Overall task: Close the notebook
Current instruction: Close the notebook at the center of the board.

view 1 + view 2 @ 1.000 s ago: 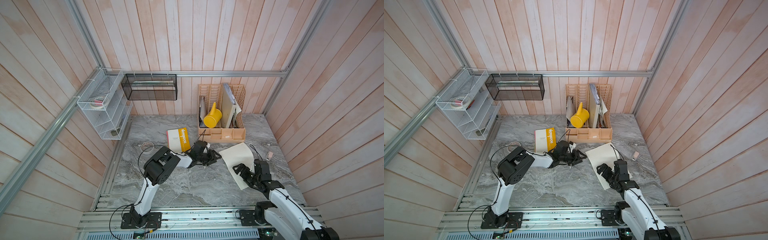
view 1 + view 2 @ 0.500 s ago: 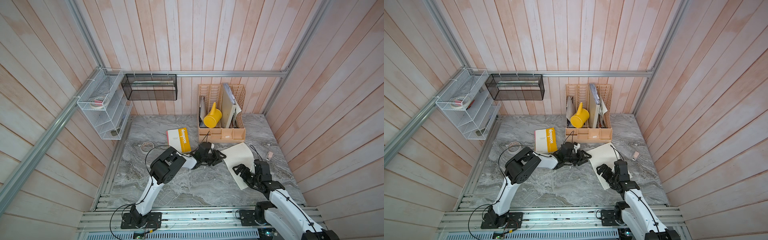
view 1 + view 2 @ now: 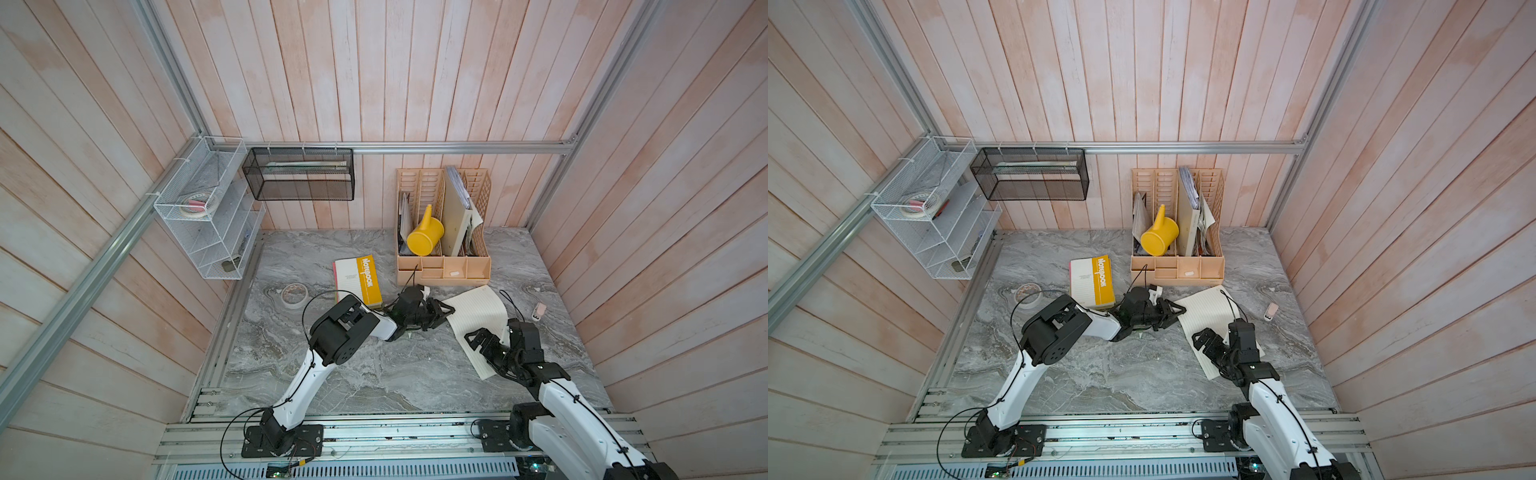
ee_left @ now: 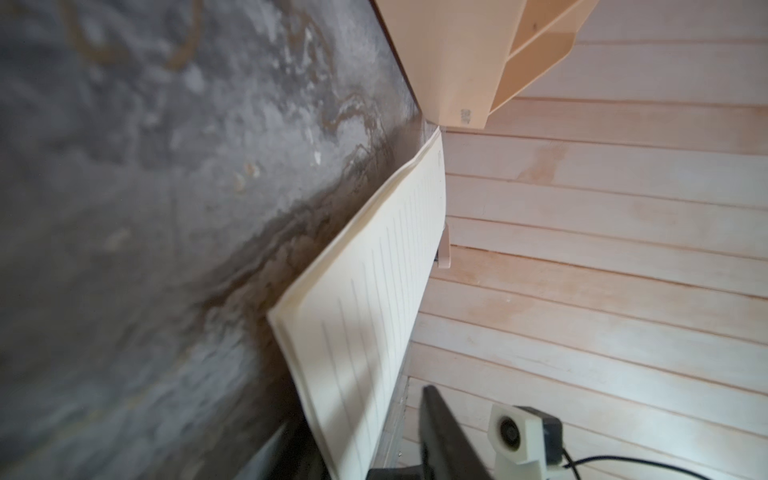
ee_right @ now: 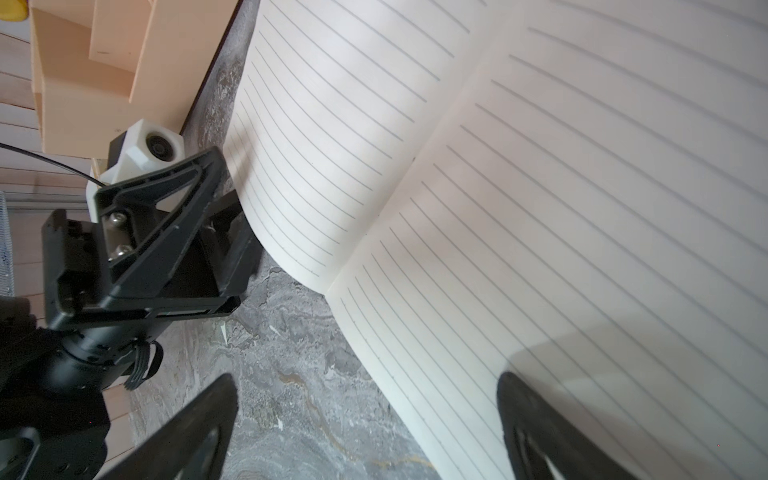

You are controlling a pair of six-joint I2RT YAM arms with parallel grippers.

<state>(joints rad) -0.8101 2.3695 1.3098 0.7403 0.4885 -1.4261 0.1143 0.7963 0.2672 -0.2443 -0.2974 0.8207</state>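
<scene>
Left claw grip on notebook page unclear.

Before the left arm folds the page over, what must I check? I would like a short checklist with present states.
1. Open cream lined notebook, left page edge lifted off the grey marble table: ok.
2. Left claw at that lifted edge: ok.
3. Left claw's hold on the page: cannot tell.
4. Right claw open, empty: ok.
5. Right page free to receive the fold: not ok, right claw hovers over it.
</scene>
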